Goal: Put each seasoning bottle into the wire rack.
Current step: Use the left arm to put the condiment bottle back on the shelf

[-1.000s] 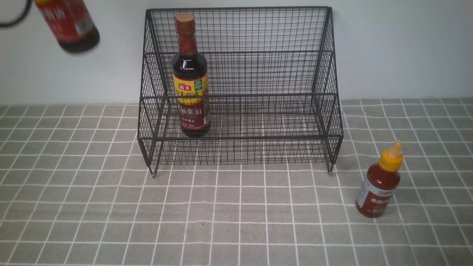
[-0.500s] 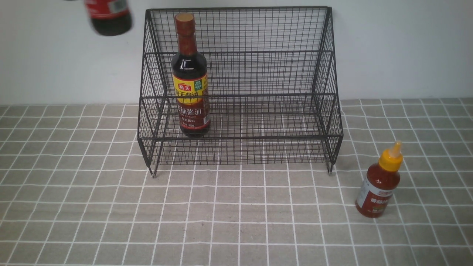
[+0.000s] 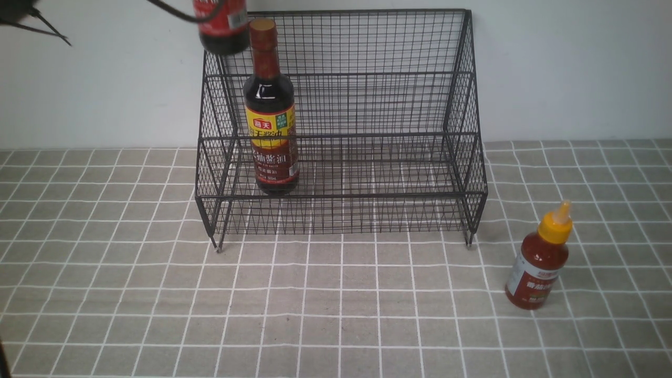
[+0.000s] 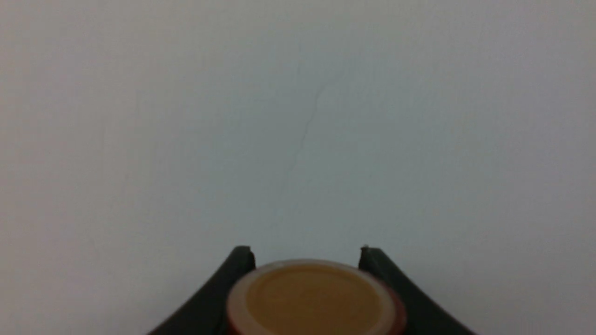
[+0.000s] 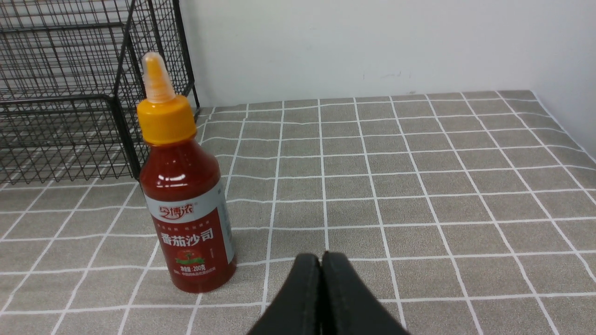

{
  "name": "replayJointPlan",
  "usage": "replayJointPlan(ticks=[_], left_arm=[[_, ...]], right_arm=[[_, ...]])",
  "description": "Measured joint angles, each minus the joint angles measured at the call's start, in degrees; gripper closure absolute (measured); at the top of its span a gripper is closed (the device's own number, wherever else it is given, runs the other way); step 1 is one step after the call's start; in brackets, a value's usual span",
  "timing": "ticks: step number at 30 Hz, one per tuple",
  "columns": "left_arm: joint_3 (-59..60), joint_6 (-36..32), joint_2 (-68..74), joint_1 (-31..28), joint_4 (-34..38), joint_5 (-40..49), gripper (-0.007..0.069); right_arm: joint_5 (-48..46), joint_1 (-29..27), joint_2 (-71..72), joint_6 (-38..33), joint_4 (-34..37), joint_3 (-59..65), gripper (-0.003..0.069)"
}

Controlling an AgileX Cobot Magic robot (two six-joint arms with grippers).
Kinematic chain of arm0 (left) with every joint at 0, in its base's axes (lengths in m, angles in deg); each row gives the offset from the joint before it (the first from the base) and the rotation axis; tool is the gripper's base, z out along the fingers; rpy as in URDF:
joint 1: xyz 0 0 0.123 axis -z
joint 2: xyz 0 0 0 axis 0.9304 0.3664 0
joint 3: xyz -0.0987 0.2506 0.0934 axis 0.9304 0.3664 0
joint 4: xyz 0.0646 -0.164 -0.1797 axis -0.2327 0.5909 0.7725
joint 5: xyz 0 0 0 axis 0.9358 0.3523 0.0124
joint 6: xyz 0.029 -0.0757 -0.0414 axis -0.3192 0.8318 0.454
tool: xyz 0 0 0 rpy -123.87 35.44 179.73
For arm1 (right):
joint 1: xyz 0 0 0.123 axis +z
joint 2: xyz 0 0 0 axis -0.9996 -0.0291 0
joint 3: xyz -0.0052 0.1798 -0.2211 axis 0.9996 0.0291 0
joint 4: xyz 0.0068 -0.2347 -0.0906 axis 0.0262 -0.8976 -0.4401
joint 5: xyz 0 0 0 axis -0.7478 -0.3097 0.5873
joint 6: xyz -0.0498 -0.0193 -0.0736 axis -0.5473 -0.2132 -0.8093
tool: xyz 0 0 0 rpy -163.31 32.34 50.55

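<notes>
left gripper (image 4: 305, 255) clamped on soy bottle (image 3: 220, 26) at its cap, bottle hanging at top-left corner of rack (image 3: 367, 136). right gripper (image 5: 321, 255) fully closed, empty, beside red bottle (image 5: 186, 209).

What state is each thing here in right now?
Rack: upright, one bottle inside.
Soy bottle in rack: standing, capped.
Second soy bottle: in the air, gripped by left fingers.
Red sauce bottle: standing on tablecloth, capped.
Right fingers: shut, empty.
</notes>
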Motion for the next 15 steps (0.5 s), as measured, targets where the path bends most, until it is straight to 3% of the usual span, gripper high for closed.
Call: replayJointPlan(ticks=[15], left_arm=[[0.0,-2.5,1.5,0.2,4.3,-1.1,0.0368]], right_arm=[[0.0,0.0,0.0,0.0,0.0,0.0,0.0673]])
